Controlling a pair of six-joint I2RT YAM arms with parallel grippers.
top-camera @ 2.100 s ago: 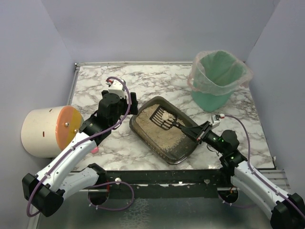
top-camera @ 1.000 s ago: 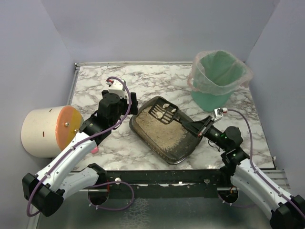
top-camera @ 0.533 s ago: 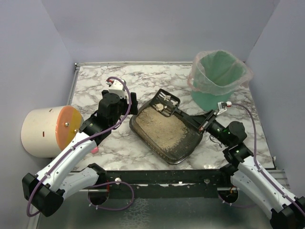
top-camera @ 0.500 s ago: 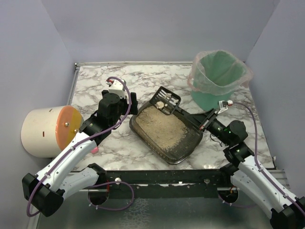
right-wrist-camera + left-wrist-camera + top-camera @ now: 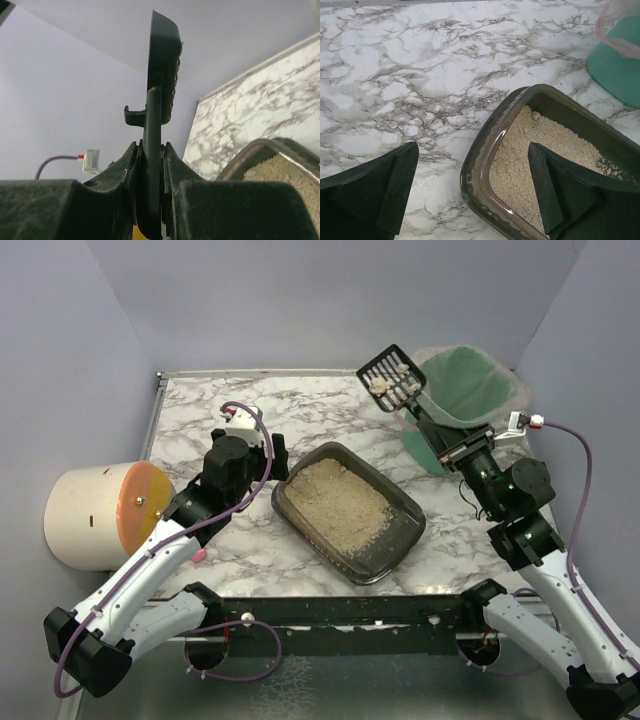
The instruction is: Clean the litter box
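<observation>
Clamping the black scoop (image 5: 392,375) by its handle, the right gripper (image 5: 458,448) holds its head, carrying pale clumps (image 5: 381,385), raised beside the green bin's (image 5: 513,390) left rim. The litter box (image 5: 398,548) lies diagonally mid-table, with bare marble table (image 5: 200,410) left and far of it. The left gripper (image 5: 472,150) hangs wide open, above and just left of the box's left rim.

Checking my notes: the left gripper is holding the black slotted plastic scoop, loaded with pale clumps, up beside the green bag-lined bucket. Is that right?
Not quite: the right gripper holds the black slotted plastic scoop, as the top external view shows. The pale clumps and green bucket are as stated.
</observation>
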